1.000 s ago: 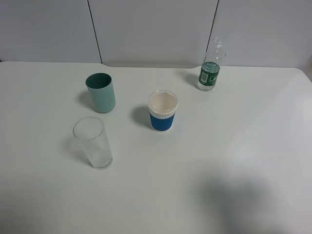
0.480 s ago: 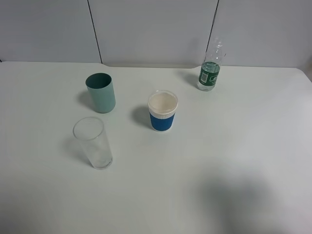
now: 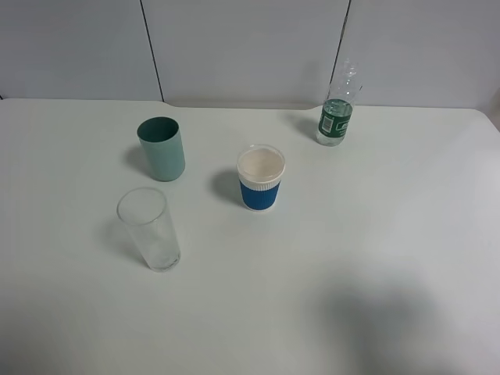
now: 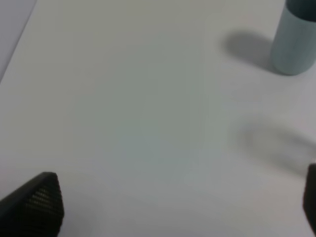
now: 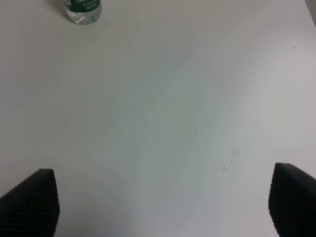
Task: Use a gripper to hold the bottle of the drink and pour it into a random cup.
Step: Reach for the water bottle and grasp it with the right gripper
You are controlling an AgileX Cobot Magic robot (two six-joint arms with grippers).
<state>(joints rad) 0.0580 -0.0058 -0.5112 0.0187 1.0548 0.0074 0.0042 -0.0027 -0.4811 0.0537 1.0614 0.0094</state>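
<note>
Nothing moved since earlier frame: bottle (image 3: pixel 337 117) upright at desk (image 3: pixel 375 234) far right, cup (image 3: pixel 150 229) near left. Both right hand (image 5: pixel 165 197) and left hand (image 4: pixel 177 197) spread wide, empty. Step: approach. Next: right hand to bottle, clamp body.

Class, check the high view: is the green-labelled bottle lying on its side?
No, the bottle of the drink stands upright on the table, neck pointing up.

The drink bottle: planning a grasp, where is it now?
In the exterior high view the drink bottle stands upright at the far edge of the table, right of centre, beyond and right of the blue-banded paper cup.
</note>
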